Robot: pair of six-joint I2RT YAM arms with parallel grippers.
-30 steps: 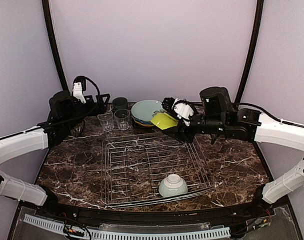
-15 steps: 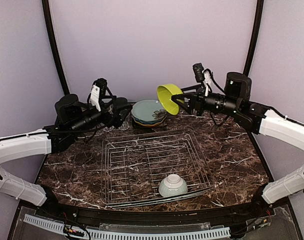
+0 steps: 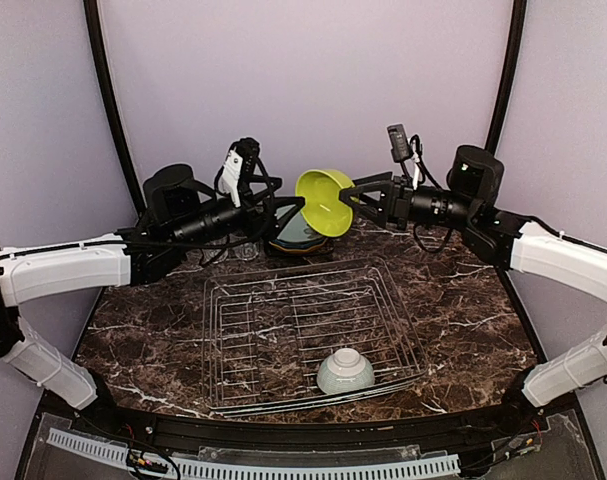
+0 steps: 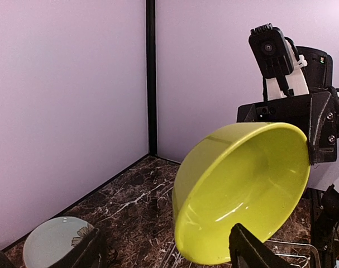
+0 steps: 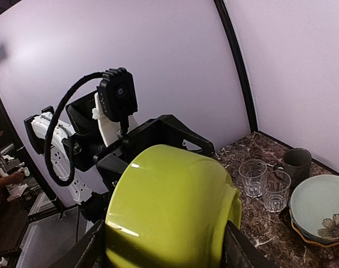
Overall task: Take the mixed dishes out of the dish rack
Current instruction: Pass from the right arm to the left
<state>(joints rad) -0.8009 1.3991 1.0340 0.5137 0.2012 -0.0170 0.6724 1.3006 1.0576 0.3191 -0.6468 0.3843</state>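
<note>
The lime-green bowl (image 3: 325, 201) hangs tilted in the air at the back centre, above the plate stack (image 3: 295, 236). My right gripper (image 3: 357, 194) is shut on its right rim; in the right wrist view the bowl (image 5: 169, 212) fills the gap between the fingers (image 5: 91, 252). My left gripper (image 3: 287, 208) is open at the bowl's left side. In the left wrist view one finger (image 4: 248, 250) lies over the bowl's inside (image 4: 247, 184), the other stays apart. The silver wire dish rack (image 3: 283, 320) holds one upturned pale bowl (image 3: 345, 371).
Two clear glasses (image 5: 252, 176) and a dark grey mug (image 5: 296, 164) stand on the marble table by the back wall, next to the teal plate (image 5: 320, 207) topping the stack. The plate also shows in the left wrist view (image 4: 52, 243). Black corner posts rise at the back.
My right gripper lifted the lime-green bowl from beside the plates. My left arm swung from the back left to the centre and reached the bowl.
</note>
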